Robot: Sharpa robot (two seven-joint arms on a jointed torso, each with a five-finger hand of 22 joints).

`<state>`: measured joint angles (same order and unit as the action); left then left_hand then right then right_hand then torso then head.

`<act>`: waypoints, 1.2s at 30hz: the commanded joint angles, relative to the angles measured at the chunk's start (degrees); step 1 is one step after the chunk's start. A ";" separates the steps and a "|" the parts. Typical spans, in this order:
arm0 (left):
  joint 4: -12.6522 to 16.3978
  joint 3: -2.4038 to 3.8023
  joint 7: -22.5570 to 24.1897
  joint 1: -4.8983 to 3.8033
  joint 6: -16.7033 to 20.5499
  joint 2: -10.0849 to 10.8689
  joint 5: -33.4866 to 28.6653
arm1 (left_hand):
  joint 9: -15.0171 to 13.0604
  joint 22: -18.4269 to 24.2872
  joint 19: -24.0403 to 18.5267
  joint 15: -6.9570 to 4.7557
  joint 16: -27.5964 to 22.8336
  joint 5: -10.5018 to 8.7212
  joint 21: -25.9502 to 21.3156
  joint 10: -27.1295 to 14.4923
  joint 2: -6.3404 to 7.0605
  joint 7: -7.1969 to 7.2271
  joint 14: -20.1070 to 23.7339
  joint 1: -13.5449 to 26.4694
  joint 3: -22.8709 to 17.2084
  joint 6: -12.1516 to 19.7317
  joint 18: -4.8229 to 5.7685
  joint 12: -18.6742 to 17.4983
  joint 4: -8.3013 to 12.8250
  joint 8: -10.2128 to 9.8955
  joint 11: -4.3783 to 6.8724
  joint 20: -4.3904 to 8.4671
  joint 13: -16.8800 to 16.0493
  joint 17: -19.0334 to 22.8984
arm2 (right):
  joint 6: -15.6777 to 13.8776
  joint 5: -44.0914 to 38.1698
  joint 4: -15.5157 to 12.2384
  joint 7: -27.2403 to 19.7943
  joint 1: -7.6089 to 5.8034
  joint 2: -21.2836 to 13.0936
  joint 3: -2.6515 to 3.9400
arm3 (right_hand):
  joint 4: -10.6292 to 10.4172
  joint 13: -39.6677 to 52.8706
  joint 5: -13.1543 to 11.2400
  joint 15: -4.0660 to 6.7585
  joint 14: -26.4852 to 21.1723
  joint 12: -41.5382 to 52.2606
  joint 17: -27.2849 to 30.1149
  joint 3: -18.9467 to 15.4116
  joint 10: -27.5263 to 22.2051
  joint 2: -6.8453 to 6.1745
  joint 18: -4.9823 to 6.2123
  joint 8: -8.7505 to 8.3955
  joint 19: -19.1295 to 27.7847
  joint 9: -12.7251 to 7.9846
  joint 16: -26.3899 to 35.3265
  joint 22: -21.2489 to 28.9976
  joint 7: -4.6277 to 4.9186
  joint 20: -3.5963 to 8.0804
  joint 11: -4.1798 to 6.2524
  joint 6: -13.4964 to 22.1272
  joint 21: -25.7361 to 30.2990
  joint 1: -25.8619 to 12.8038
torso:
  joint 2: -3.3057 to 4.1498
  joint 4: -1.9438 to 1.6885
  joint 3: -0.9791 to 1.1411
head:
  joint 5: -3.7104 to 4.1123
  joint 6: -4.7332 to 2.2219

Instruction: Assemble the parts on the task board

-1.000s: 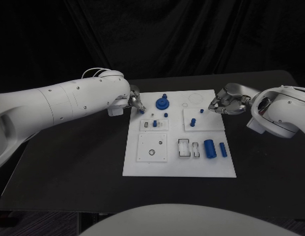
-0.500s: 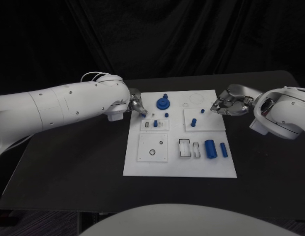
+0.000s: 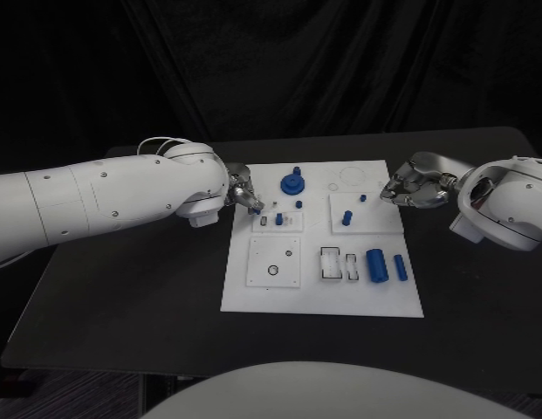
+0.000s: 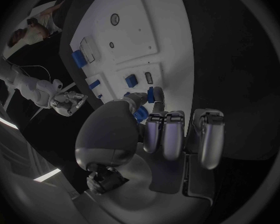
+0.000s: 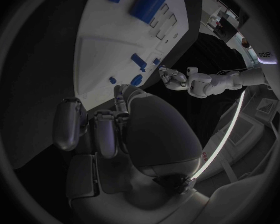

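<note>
Lying mid-table: task board (image 3: 321, 301), a white plate on the black table (image 3: 120, 314).
Parts seated: blue gear (image 3: 292, 184) at the far middle; small blue pegs (image 3: 347, 214) on the right-hand sub-plate.
Parts loose, by my reading: large blue cylinder (image 3: 376, 264) and slim blue pin (image 3: 399, 267), flat at the near right.
Progress: partly done; those 2 pieces and several open sockets look left to fill.
Left hand (image 3: 244, 194): at the board's far-left edge, fingers curled together; the left wrist view puts a small blue piece (image 4: 152, 94) at its fingertips, seemingly pinched.
Right hand (image 3: 412, 186): beside the board's far-right edge, fingers curled in, nothing seen in them.
Hard to tell: whether that blue piece is truly held.
</note>
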<state>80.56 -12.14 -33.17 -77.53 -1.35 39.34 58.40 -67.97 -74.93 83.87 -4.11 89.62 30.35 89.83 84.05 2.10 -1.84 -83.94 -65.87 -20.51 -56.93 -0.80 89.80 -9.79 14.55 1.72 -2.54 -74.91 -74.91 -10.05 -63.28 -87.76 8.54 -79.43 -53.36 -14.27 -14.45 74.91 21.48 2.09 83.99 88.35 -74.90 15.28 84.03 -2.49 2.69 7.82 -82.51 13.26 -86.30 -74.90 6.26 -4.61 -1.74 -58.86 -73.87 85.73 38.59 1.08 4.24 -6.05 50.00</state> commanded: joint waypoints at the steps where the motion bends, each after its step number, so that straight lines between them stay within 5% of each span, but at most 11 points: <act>1: 1.09 0.03 -0.64 -0.08 3.10 0.28 0.27 | 0.07 -15.07 6.13 -0.44 0.38 -0.18 0.17 5.95 0.15 0.10 -6.06 0.41 -0.40 -0.36 0.80 0.20 -0.01 0.10 0.37 0.45 -15.09 -15.09 | 0.30 -0.05 -0.20 1.11 0.22 -0.17 0.04 | 0.05 13.03 0.30 -0.43 4.33 -0.17 -11.27 0.43 3.36 0.36 1.17 -0.17 0.39 0.09 0.22 -9.94 0.26 0.05 -0.40 0.18 0.34 0.21 | 0.01 -0.04 0.01 | -0.18 0.00; 36: 0.08 0.03 0.84 1.74 0.86 -0.87 0.25 | 0.04 -15.07 6.13 -0.53 0.38 -0.52 0.17 5.95 -0.08 0.10 -6.06 1.01 -1.16 -0.68 0.80 0.20 -0.13 0.07 0.42 0.56 -15.09 -15.09 | 0.63 -0.05 -0.18 1.11 0.45 0.00 0.04 | 0.08 12.97 0.30 -0.44 4.29 -0.22 -11.18 0.48 3.29 0.37 1.21 -0.16 0.47 0.12 0.31 -9.89 0.25 0.04 -0.39 0.17 0.52 0.20 | 0.07 0.13 -0.06 | -0.69 0.00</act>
<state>80.58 -12.15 -33.40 -75.96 0.46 38.58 58.40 -67.95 -74.92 84.07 -4.10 89.62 30.11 89.83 84.05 1.87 -1.66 -83.94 -65.49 -21.29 -57.14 -0.80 89.80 -9.96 14.46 1.71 -2.34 -74.91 -74.91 -9.74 -63.28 -87.87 8.56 -79.11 -53.33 -14.27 -14.30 74.91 21.48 2.09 83.99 88.36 -74.90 15.43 84.03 -2.48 3.60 7.82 -82.51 13.29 -86.31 -74.93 6.26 -4.61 -1.74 -58.86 -73.55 85.73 38.66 1.25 4.19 -6.74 50.00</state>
